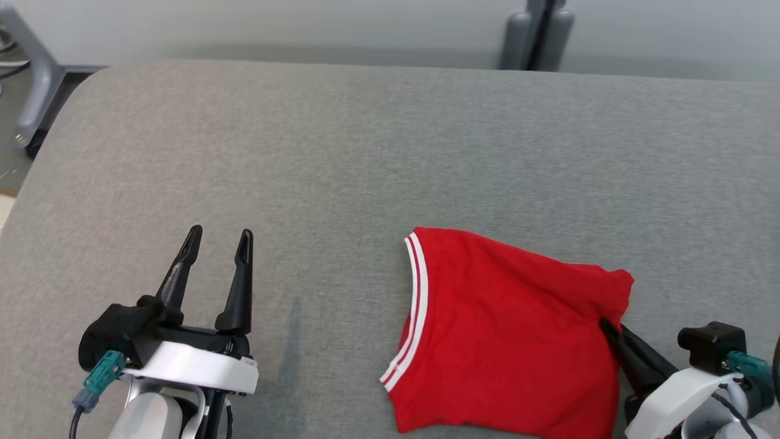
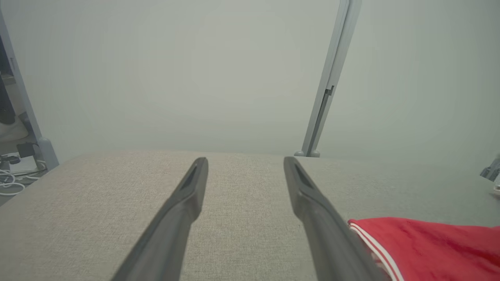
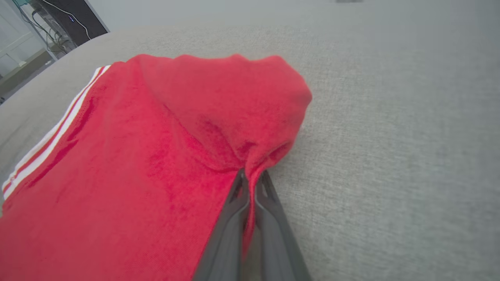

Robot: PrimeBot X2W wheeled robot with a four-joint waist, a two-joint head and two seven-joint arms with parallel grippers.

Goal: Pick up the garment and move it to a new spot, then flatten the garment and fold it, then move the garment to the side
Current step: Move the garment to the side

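The garment [image 1: 506, 329] looks folded already; right gripper [image 1: 607, 326] pinches its 3 o'clock edge, left gripper [image 1: 220, 235] spread idle, sideways move seemingly remaining

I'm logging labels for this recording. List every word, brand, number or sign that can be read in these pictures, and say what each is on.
None can be read.
red garment: plain fabric with white stripes along one edge; no print or tag showing.
left gripper: dark fingers, no legible marking.
right gripper: shut on the garment, no legible marking.
grey surface: bare weave, no label.
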